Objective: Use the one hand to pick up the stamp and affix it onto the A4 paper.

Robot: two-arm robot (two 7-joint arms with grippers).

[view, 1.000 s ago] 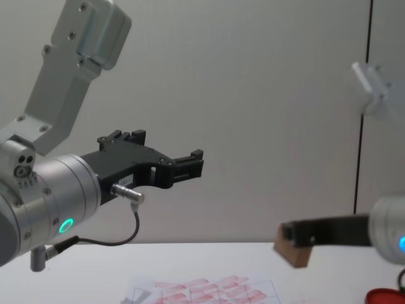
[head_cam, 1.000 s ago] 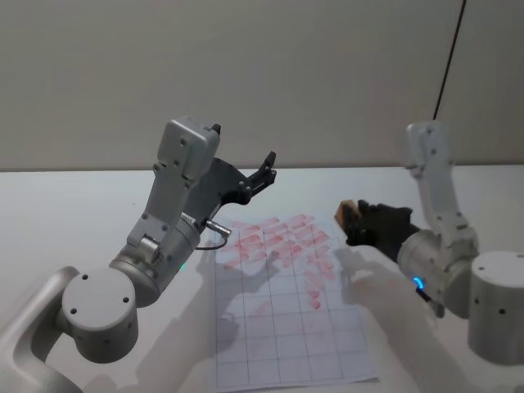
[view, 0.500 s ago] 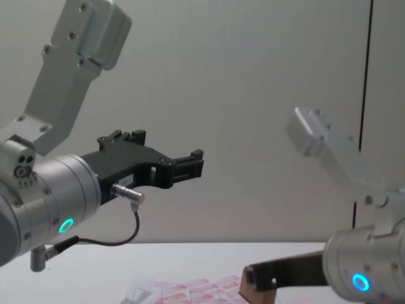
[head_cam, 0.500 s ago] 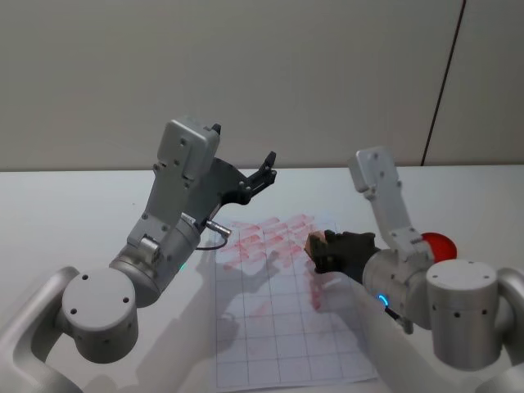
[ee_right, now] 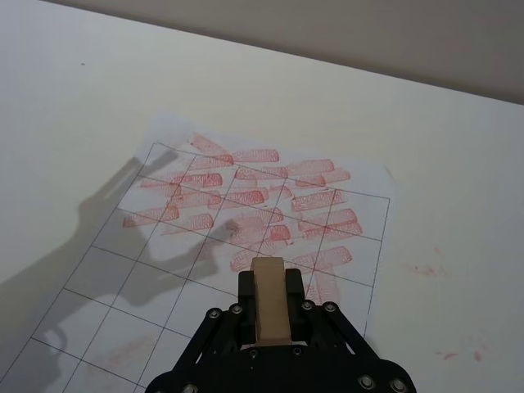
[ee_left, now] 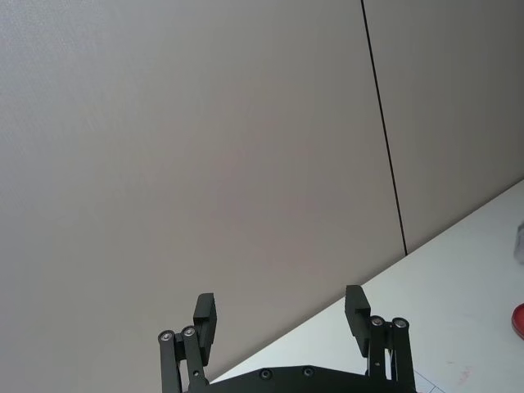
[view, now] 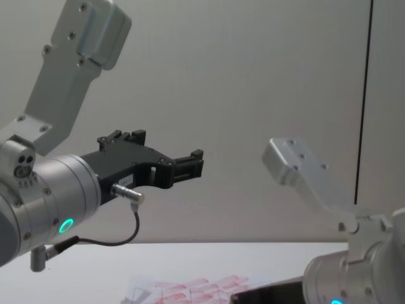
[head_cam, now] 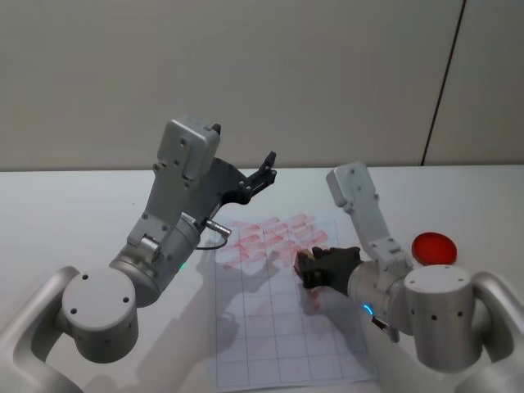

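Right gripper (head_cam: 315, 268) above paper (head_cam: 278, 344), jaws clamped on stamp (ee_right: 269, 307) sides: light rigid wood, good hold. Left gripper (ee_left: 280, 304) idle above paper, jaws apart.

I saw the right hand (ee_right: 269, 285) clamped on the stamp (ee_right: 269, 315), with black fingers (ee_right: 245, 288) touching both its long sides. It sat over the A4 paper (ee_right: 155, 278), by the red-marked cells; I could not tell contact. A shadow (ee_right: 98, 237) crossed the grid. Red smudges (ee_right: 428, 268) dotted the table (ee_right: 458, 147) beside the sheet.
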